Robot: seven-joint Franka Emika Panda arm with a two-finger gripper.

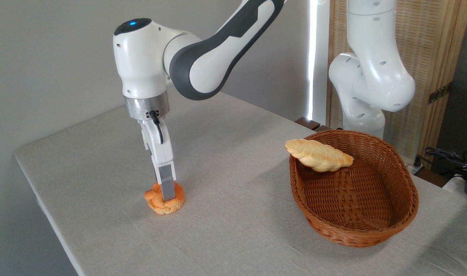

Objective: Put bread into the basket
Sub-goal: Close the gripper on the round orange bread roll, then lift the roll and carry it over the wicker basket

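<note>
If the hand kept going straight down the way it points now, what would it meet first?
The bread: the hand points straight down with its fingers already at the bun on the table. Whether they are pressing it or just around it is unclear from this view.

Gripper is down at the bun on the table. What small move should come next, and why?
Probably close the jaws on the bun, then lift. The gripper is already down at it, the near finger across its front, and the bun still sits on the table, left of the basket. Whether the jaws already pinch it cannot be told.
</note>
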